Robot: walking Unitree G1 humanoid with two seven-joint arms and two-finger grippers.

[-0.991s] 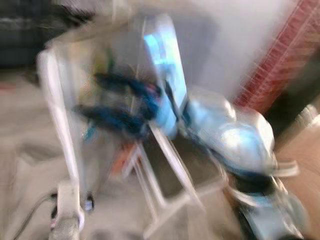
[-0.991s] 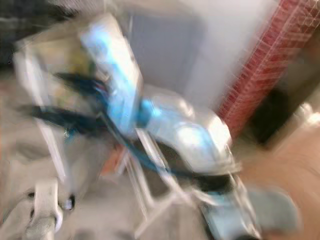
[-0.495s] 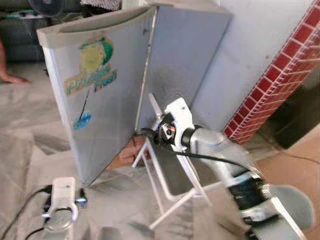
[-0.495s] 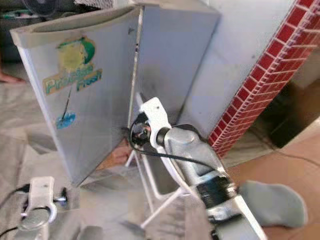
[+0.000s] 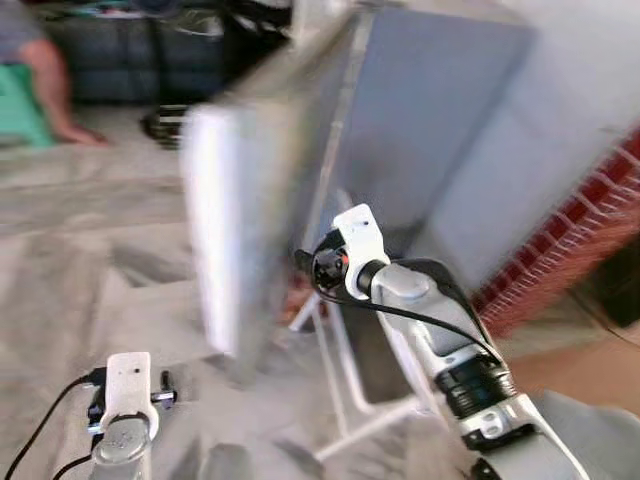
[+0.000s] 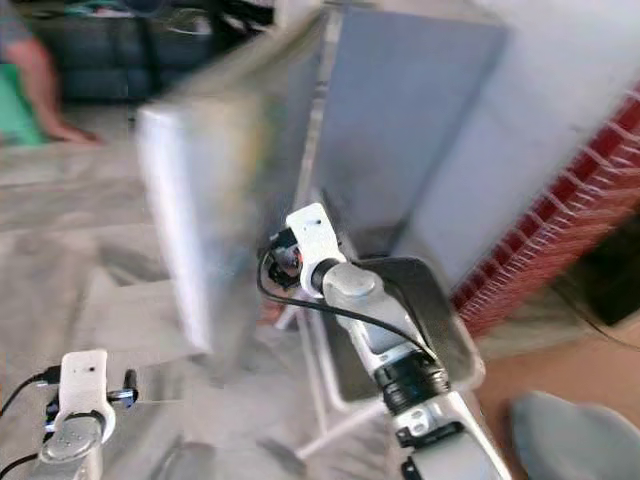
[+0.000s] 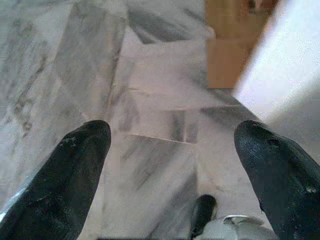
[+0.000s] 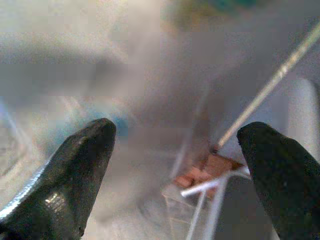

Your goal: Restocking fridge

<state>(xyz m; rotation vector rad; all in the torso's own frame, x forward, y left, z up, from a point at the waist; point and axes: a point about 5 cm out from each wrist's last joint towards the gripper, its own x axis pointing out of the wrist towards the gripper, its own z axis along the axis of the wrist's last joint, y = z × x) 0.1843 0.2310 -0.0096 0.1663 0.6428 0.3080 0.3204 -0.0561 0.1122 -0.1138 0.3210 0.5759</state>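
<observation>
The fridge [image 5: 420, 130] stands upright, its blurred door [image 5: 240, 230] (edge-on) swung open. Right gripper [image 8: 175, 170], jaws wide, faces it; left gripper [image 7: 180, 165] gapes over the floor [image 7: 150, 90].

Your right gripper [image 8: 175, 165] is held forward, fingers spread wide; your left gripper [image 7: 172, 165] hangs low, fingers apart.
</observation>
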